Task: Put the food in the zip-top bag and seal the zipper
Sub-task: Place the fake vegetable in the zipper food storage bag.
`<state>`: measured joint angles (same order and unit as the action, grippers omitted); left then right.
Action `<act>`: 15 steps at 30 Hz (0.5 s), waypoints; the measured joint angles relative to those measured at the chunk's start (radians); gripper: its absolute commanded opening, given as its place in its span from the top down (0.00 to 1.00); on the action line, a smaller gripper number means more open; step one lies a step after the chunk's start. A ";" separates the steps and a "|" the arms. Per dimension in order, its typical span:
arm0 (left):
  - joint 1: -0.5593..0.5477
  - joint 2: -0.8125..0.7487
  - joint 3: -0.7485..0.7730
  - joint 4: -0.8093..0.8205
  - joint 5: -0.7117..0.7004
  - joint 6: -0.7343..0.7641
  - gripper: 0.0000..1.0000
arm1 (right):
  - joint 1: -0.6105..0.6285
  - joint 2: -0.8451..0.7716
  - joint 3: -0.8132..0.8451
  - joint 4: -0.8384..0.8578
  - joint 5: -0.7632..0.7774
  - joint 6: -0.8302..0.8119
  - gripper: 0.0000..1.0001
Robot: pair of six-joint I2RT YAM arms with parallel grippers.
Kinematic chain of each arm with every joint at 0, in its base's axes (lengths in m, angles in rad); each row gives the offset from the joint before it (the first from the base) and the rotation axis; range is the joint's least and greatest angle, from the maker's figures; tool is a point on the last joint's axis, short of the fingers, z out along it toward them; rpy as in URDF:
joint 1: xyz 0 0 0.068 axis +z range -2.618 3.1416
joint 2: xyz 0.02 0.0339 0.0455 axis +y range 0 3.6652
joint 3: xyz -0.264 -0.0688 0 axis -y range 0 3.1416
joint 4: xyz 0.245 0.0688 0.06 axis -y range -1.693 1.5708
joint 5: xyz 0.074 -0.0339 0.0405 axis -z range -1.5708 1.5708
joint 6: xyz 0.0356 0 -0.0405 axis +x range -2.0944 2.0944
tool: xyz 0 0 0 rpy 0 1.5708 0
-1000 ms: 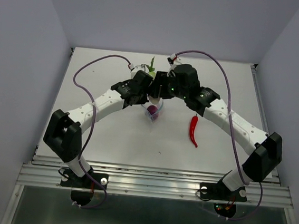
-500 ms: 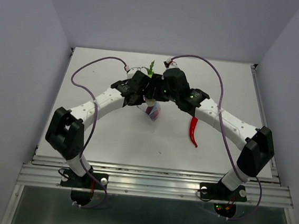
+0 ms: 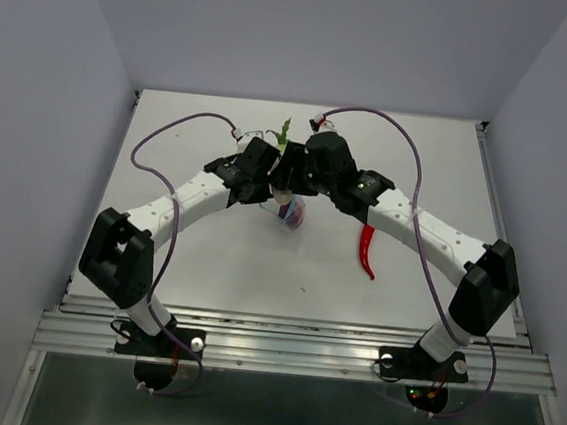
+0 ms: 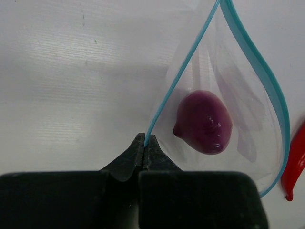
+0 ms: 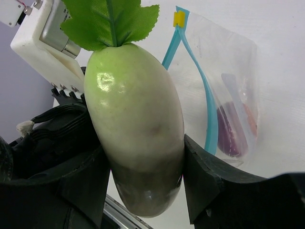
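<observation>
The clear zip-top bag (image 3: 293,214) hangs at the table's middle with its blue zipper (image 4: 259,71) mouth gaping. The purple onion (image 4: 204,122) lies inside it, also seen in the right wrist view (image 5: 233,129). My left gripper (image 4: 144,139) is shut on one lip of the zipper and holds the mouth apart. My right gripper (image 5: 143,167) is shut on the white radish (image 5: 133,119), leaves (image 3: 283,129) pointing away, beside the bag's mouth (image 5: 190,52). The red chili pepper (image 3: 365,249) lies on the table right of the bag.
Both arms meet over the white table (image 3: 209,256) at its middle. Purple cables (image 3: 160,135) loop over each arm. A metal rail (image 3: 290,349) runs along the near edge.
My right arm has brought the radish left and closer to the bag's mouth. The left gripper has kept hold of the zipper, shifting slightly.
</observation>
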<state>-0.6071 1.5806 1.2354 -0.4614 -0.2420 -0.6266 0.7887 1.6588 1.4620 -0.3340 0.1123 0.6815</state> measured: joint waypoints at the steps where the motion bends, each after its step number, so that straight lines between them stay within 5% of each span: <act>1: 0.000 -0.006 -0.001 0.001 0.001 0.000 1.00 | 0.002 -0.005 -0.003 0.004 0.002 0.002 0.44; 15: -0.046 -0.202 -0.003 0.106 0.092 -0.013 1.00 | -0.072 -0.028 -0.112 -0.001 0.090 0.010 0.44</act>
<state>-0.6533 1.3788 1.2327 -0.3557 -0.1497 -0.6395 0.7170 1.6310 1.3499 -0.3351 0.2020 0.6910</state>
